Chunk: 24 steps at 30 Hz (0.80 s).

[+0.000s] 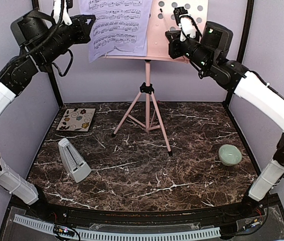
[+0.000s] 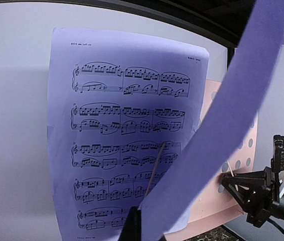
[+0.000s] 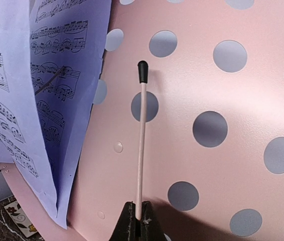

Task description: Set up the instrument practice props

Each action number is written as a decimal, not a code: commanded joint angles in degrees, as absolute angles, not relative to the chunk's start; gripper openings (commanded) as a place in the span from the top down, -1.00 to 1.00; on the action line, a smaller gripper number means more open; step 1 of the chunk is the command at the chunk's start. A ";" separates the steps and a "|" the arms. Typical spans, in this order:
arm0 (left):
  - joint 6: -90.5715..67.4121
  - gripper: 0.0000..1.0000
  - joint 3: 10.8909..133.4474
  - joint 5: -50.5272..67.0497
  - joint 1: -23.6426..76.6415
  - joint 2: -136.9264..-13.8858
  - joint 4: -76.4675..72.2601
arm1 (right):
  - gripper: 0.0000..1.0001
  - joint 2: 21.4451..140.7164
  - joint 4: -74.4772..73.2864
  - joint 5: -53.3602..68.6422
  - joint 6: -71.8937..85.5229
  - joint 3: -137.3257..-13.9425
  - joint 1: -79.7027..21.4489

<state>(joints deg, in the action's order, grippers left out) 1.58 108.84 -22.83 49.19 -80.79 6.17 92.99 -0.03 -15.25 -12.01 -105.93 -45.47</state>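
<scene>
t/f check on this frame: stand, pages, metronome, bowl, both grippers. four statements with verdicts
1. The metronome stands on the table, on the left arm's side of the music stand. True.
2. The right gripper is shut on the stand's thin page-holder rod. True.
3. The green bowl sits on the floral tile. False: they are far apart, bowl at right and tile at left, each on the table.
4. Both sheet-music pages lie on the table. False: a printed page rests on the stand, and the left gripper is shut on a second page, which is curled.
</scene>
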 commanded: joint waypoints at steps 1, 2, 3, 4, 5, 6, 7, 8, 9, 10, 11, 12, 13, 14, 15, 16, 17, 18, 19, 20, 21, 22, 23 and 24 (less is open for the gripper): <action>-3.45 1.00 111.58 -19.88 47.72 -80.76 5.96 | 1.00 91.75 7.40 -13.01 -10.73 -101.89 -45.99; -3.84 1.00 112.08 -19.75 47.54 -81.03 6.17 | 1.00 90.22 8.87 -12.34 -10.99 -100.65 -45.97; -4.13 1.00 112.53 -19.11 47.43 -81.25 6.18 | 1.00 89.41 10.24 -11.74 -11.23 -99.37 -45.95; -4.35 1.00 112.89 -18.36 47.31 -81.50 6.10 | 1.00 88.98 11.54 -11.31 -11.59 -98.37 -45.93; -4.51 1.00 113.12 -17.56 47.23 -81.72 6.01 | 1.00 88.81 12.51 -10.84 -11.86 -97.70 -45.92; -4.75 1.00 113.45 -16.74 47.14 -82.07 5.92 | 1.00 88.54 13.25 -9.93 -12.35 -97.05 -45.83; -4.97 1.00 113.68 -15.12 46.96 -82.44 5.45 | 1.00 88.43 14.03 -9.44 -12.76 -96.63 -45.86; -5.11 1.00 113.87 -13.70 46.90 -82.83 5.04 | 1.00 88.46 14.49 -8.91 -13.03 -96.41 -45.77; -5.37 1.00 114.45 -12.61 46.89 -83.40 4.93 | 1.00 88.57 14.65 -8.42 -13.42 -96.45 -45.65; -5.44 1.00 115.41 -11.78 46.89 -84.21 5.12 | 1.00 88.78 14.70 -7.98 -13.87 -96.67 -45.65; -5.45 1.00 116.69 -11.61 46.87 -85.13 5.68 | 1.00 88.99 14.59 -7.80 -14.16 -96.94 -45.62; -5.55 1.00 117.99 -11.71 46.90 -86.12 6.19 | 1.00 89.10 14.63 -7.62 -14.42 -97.10 -45.62; -5.81 1.00 119.03 -11.37 46.89 -87.00 6.36 | 1.00 89.10 14.91 -7.38 -14.63 -97.05 -45.53; -6.00 1.00 119.83 -10.87 46.80 -87.88 6.17 | 1.00 89.10 15.20 -7.24 -14.77 -96.96 -45.46; -6.28 1.00 120.68 -10.40 46.76 -88.65 6.01 | 1.00 89.18 15.23 -7.16 -14.89 -97.01 -45.43; -6.57 1.00 121.59 -10.14 46.80 -89.47 6.09 | 1.00 89.21 15.28 -7.05 -15.04 -97.09 -45.39; -6.80 1.00 122.36 -10.12 46.76 -90.05 5.99 | 1.00 89.14 15.57 -6.91 -15.22 -96.92 -45.36; -7.07 1.00 122.61 -10.42 46.79 -90.38 5.70 | 1.00 89.05 15.89 -7.13 -15.28 -96.68 -45.35; -7.34 1.00 122.37 -10.89 46.84 -90.38 5.06 | 1.00 88.91 16.32 -7.46 -15.11 -96.36 -45.32; -7.63 1.00 122.09 -11.63 46.77 -90.28 4.52 | 1.00 88.82 16.69 -7.77 -14.85 -96.08 -45.20; -7.79 1.00 121.70 -12.73 46.76 -90.03 3.82 | 1.00 88.71 17.21 -7.90 -14.59 -95.68 -45.14; -8.08 1.00 121.16 -14.01 46.77 -89.59 3.16 | 1.00 88.52 17.83 -8.14 -14.39 -95.30 -45.09; -8.40 1.00 120.55 -15.44 46.70 -89.03 2.71 | 1.00 88.51 18.32 -8.31 -14.27 -95.12 -45.08; -8.83 1.00 119.76 -17.31 46.67 -88.38 2.20 | 1.00 88.51 18.58 -8.42 -14.14 -95.03 -45.09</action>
